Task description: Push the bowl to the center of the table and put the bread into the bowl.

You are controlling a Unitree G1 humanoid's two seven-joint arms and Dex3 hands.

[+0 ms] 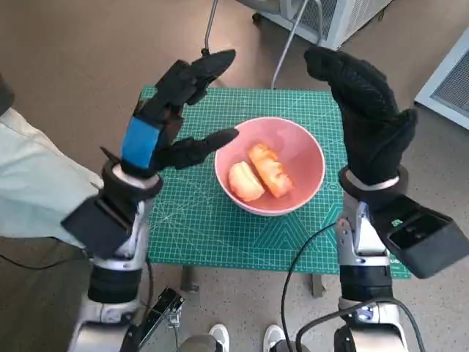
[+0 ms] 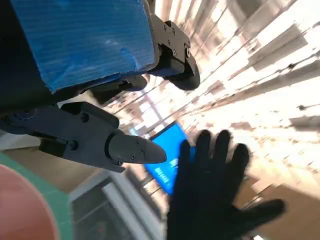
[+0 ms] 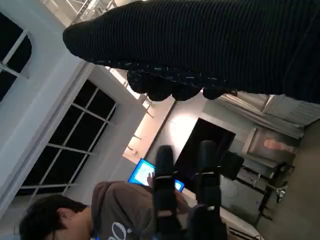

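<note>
On the green mat [image 1: 190, 227], right about its middle, we've got the pink bowl [image 1: 304, 158] sitting upright, and both pieces of bread [image 1: 258, 174] are lying inside it, side by side and touching. Left of the bowl, our left hand [image 1: 165, 117] is raised above the mat, blue-taped back turned outward, fingers [image 1: 209, 66] spread and reaching over toward the bowl's far side, the thumb pointing at the bowl's far-left rim without touching it. Nothing in that hand. Right of the bowl, our right hand [image 1: 366, 110] stands upright in its glove, fingers apart and lifted above the bowl's far-right edge, palm facing the bowl, also holding nothing. Bowl and bread lie between the two hands, lower than both. From the left wrist we catch a sliver of the bowl's rim and the gloved hand splayed wide opposite. From the right wrist, a person [image 3: 75, 220] is visible beyond the black fingers of the left hand.
</note>
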